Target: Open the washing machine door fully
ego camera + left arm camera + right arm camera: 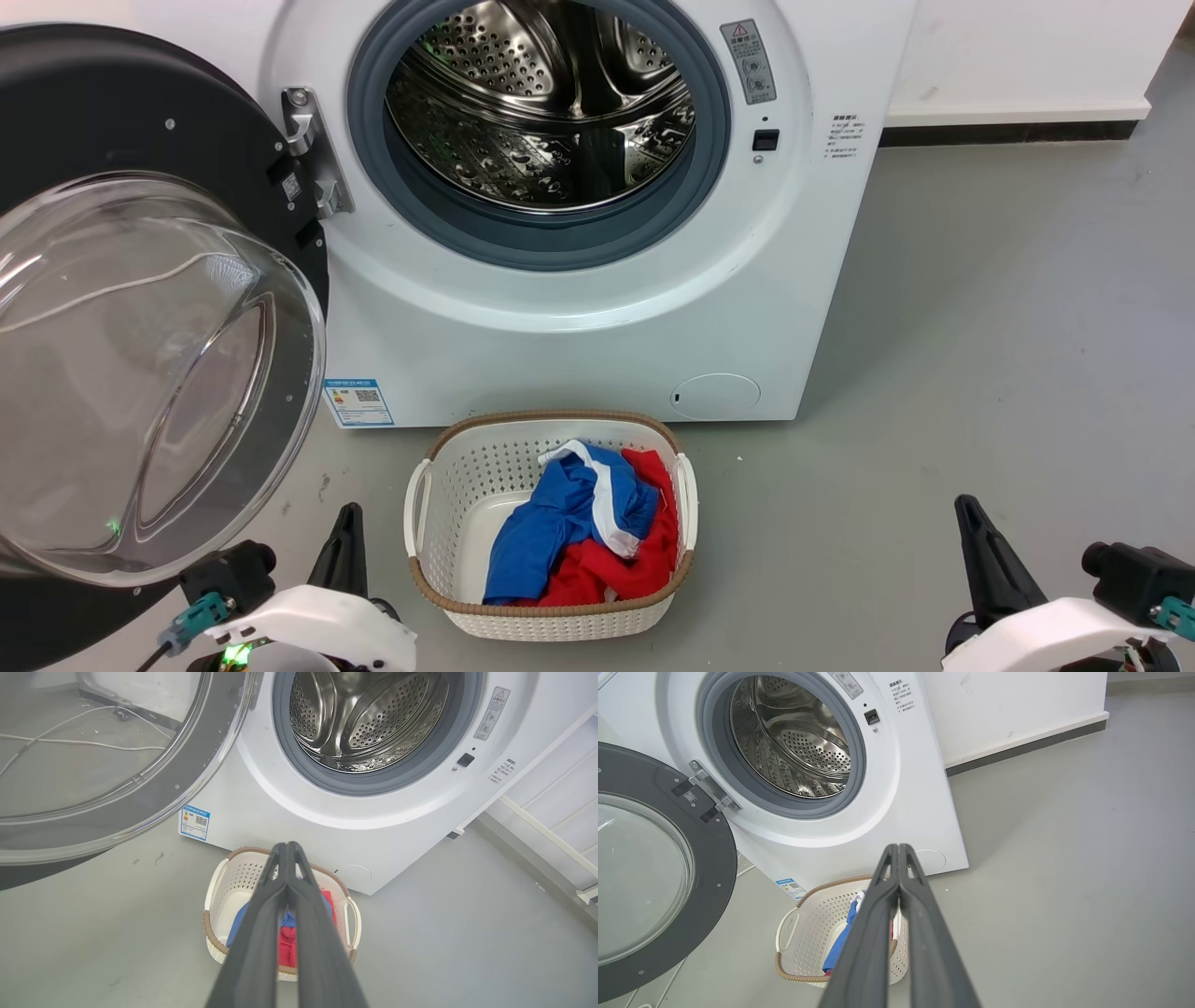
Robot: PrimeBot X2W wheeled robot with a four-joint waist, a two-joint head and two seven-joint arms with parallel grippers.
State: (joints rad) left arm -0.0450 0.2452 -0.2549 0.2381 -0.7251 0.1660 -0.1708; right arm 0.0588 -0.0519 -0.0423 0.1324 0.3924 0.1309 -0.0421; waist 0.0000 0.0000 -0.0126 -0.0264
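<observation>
i see the washing machine door wide open on the washing machine. my left gripper and right gripper are pinched together, empty.

In the head view, the left frame edge cut off the washing machine door; the top edge cropped the washing machine. Print on the blue label was too small to read. The left gripper hid part of the laundry basket.
</observation>
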